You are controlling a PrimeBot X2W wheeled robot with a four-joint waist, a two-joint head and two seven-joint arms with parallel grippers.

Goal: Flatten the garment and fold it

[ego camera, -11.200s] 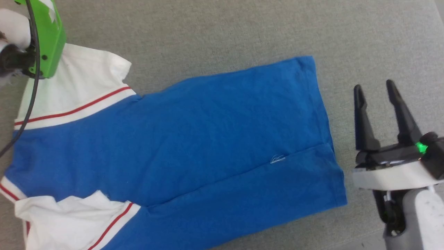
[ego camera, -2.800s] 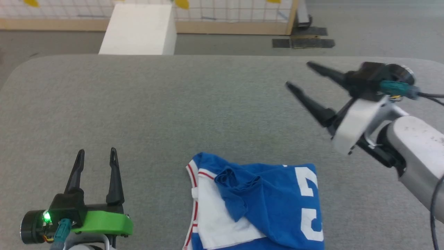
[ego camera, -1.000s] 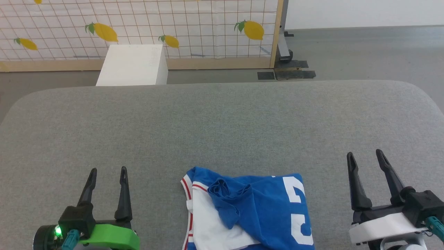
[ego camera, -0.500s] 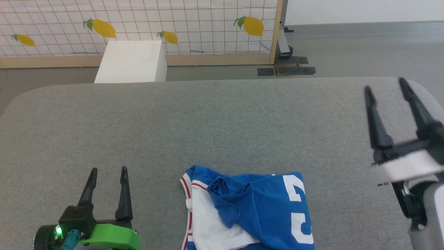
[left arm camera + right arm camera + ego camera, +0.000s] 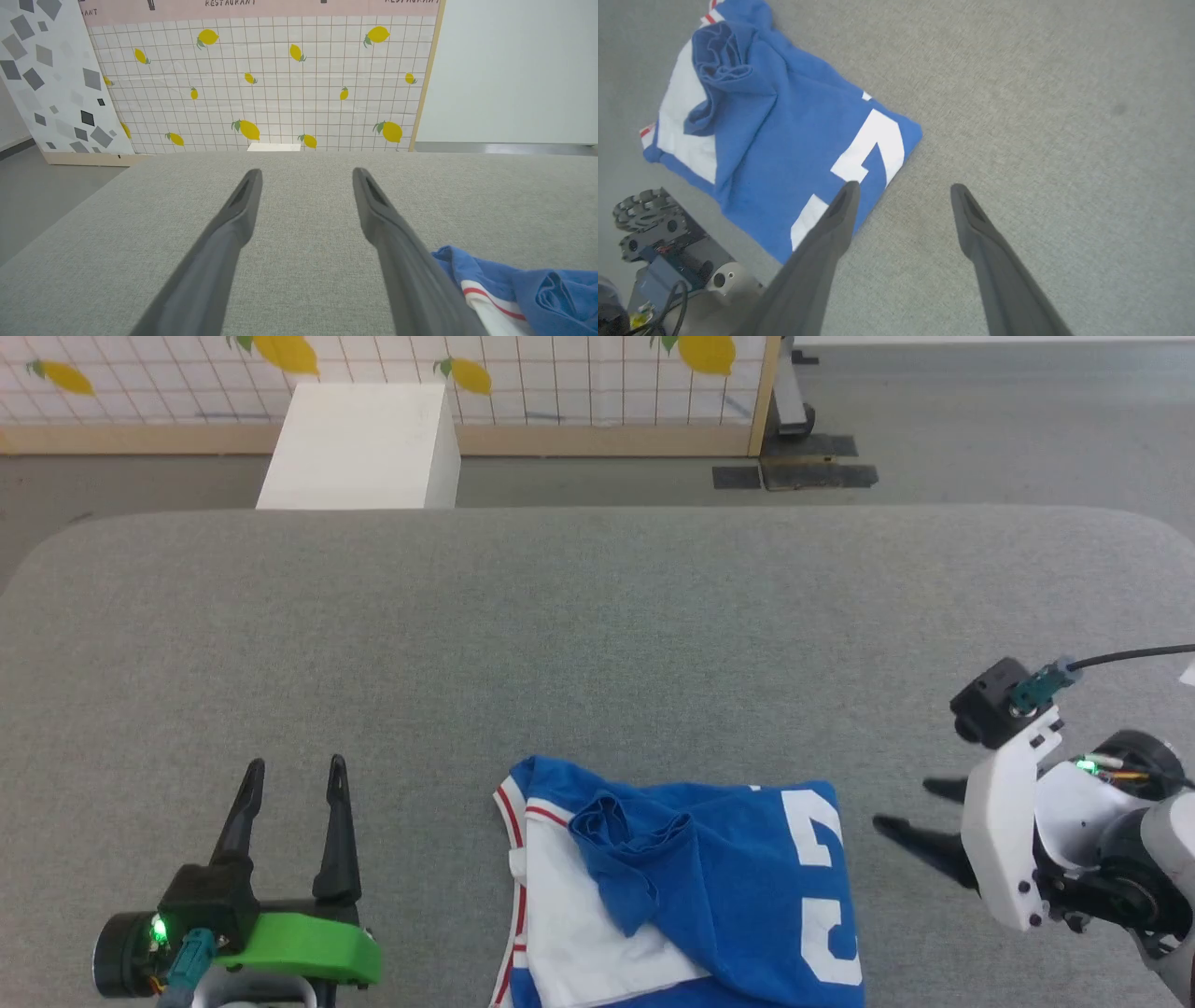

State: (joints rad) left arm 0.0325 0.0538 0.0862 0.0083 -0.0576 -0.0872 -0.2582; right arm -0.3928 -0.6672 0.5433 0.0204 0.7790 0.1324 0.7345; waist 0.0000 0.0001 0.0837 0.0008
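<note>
Head view first: the jersey (image 5: 738, 905) is folded into a chunky block on the grey padded table (image 5: 597, 616), at its near edge. The jersey's long axis runs from left to right, and the near end is cut off by the frame. The red-striped white sleeve is on the jersey's left half, the white number is on its right, and a bunched blue wad sits on top toward the far-left corner. The left gripper (image 5: 295, 763) is well off the jersey's left side, fingers spread and holding nothing. The right gripper (image 5: 903, 804) is just beside the jersey's right edge, pointing at it, jaws apart and empty. Way beyond the jersey there's a white box (image 5: 359, 443) on the floor and a lemon-print grid panel (image 5: 579, 373).

In the left wrist view, the left gripper (image 5: 306, 171) gapes over bare table (image 5: 117, 233), with the jersey (image 5: 537, 289) peeking in at lower right. The lemon-print grid panel (image 5: 280, 93) and a plain white wall (image 5: 514, 70) are behind.

In the right wrist view, the jersey (image 5: 784, 154) lies diagonally, with the wad at the far end. The right gripper (image 5: 904, 185) is wide open, and one fingertip overlaps the jersey's numbered corner. I can't tell if it touches. The robot's base (image 5: 649, 228) is next to the jersey.
</note>
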